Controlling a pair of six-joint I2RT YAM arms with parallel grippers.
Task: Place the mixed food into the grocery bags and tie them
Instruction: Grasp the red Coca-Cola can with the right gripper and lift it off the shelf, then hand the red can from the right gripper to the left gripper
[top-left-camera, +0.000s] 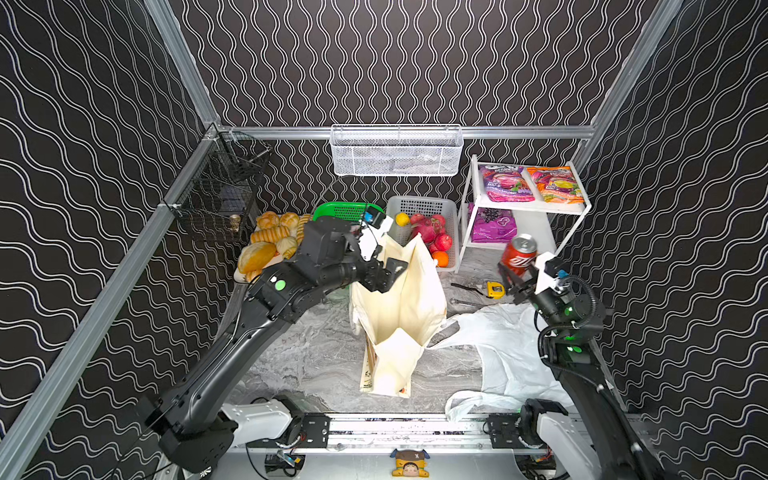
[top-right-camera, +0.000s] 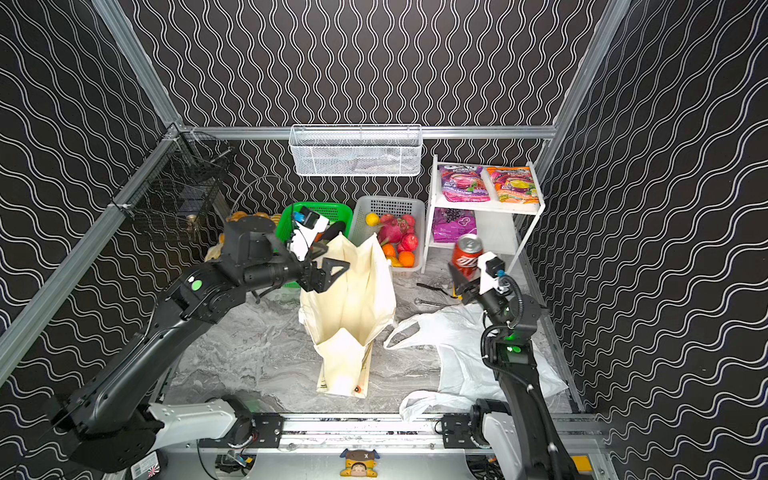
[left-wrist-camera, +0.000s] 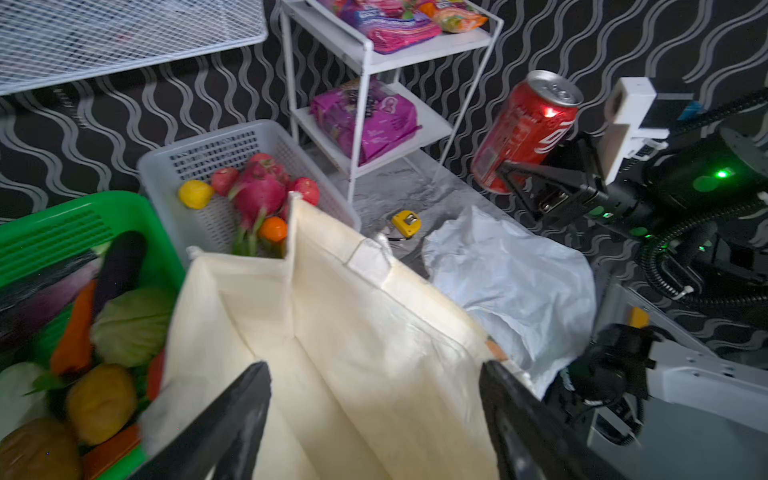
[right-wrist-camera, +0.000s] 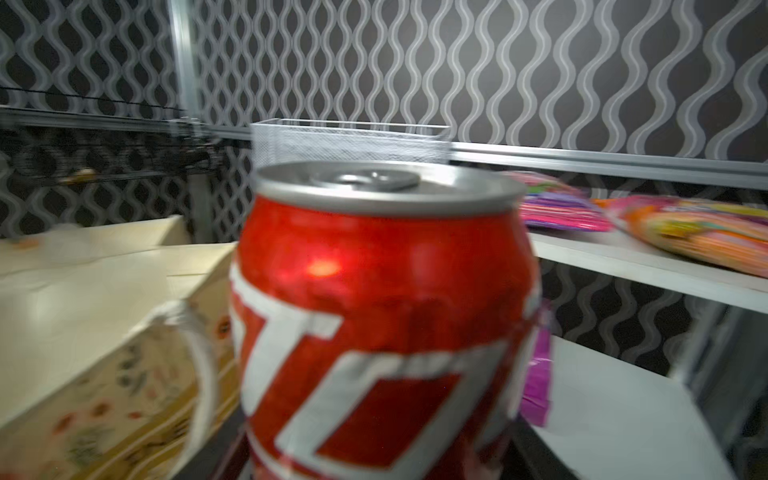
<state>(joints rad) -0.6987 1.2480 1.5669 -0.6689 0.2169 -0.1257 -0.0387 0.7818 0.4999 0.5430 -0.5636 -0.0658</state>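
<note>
A cream fabric tote (top-left-camera: 399, 311) (top-right-camera: 349, 299) stands open mid-table. My left gripper (top-left-camera: 386, 274) (left-wrist-camera: 374, 370) hangs open over its mouth, with only fabric below the fingers. My right gripper (top-left-camera: 517, 279) (right-wrist-camera: 382, 457) is shut on a red drink can (top-left-camera: 519, 253) (left-wrist-camera: 528, 129) (right-wrist-camera: 386, 311), held tilted in the air in front of the white rack. The white plastic carrier bag (top-left-camera: 507, 349) (left-wrist-camera: 511, 266) lies crumpled right of the tote. Purple snack packets (top-left-camera: 505, 183) (top-left-camera: 492, 224) lie on the rack's shelves. A pale green cabbage (left-wrist-camera: 129, 324) and brown potatoes (left-wrist-camera: 102, 401) sit in the green basket (left-wrist-camera: 62, 232).
A white basket (top-left-camera: 428, 205) of fruit stands behind the tote, beside the white rack (top-left-camera: 469, 216). Bread rolls (top-left-camera: 270, 241) lie at the back left. A yellow tape measure (top-left-camera: 495, 289) and a wrench (top-left-camera: 461, 303) lie near the can. Wire baskets (top-left-camera: 395, 153) (top-left-camera: 220, 195) hang on the frame.
</note>
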